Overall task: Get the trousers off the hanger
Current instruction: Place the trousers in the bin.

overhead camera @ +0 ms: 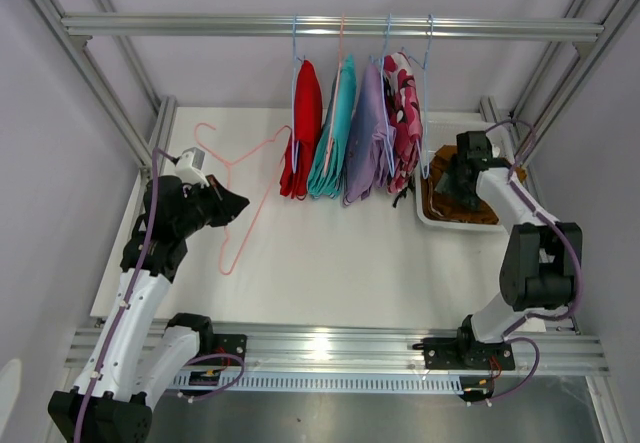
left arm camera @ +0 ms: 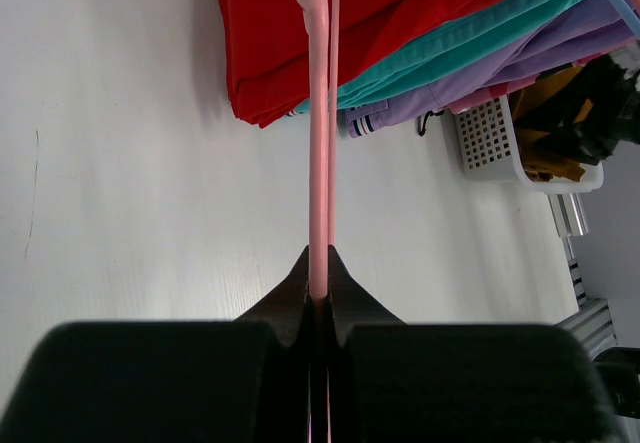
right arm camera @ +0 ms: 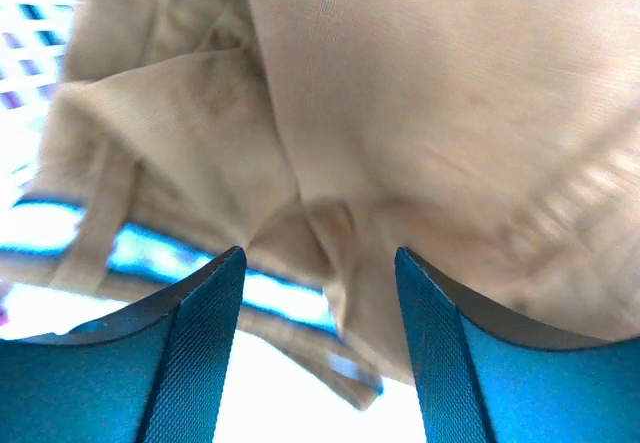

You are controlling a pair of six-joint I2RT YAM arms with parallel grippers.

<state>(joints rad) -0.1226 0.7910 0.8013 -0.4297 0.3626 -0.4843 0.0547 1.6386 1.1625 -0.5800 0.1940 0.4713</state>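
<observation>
Right gripper (right arm camera: 318, 258) hangs over the white basket (left arm camera: 485, 138), far right. Jaws spread, nothing between them. Mustard-brown trousers (right arm camera: 400, 113) lie bunched in the basket just beyond the tips.

Risk: a loose fold catches a finger on the lift and drags back out.

Left gripper (left arm camera: 318, 298) is pressed tight on the bare pink hanger (left arm camera: 318, 163), left side. Its far end sits near the red trousers (overhead camera: 305, 113); a careless swing could hook them.

Teal pair (overhead camera: 335, 133), lilac pair (overhead camera: 365, 133) and pink patterned pair (overhead camera: 405, 113) hang beside the red on hangers.
</observation>
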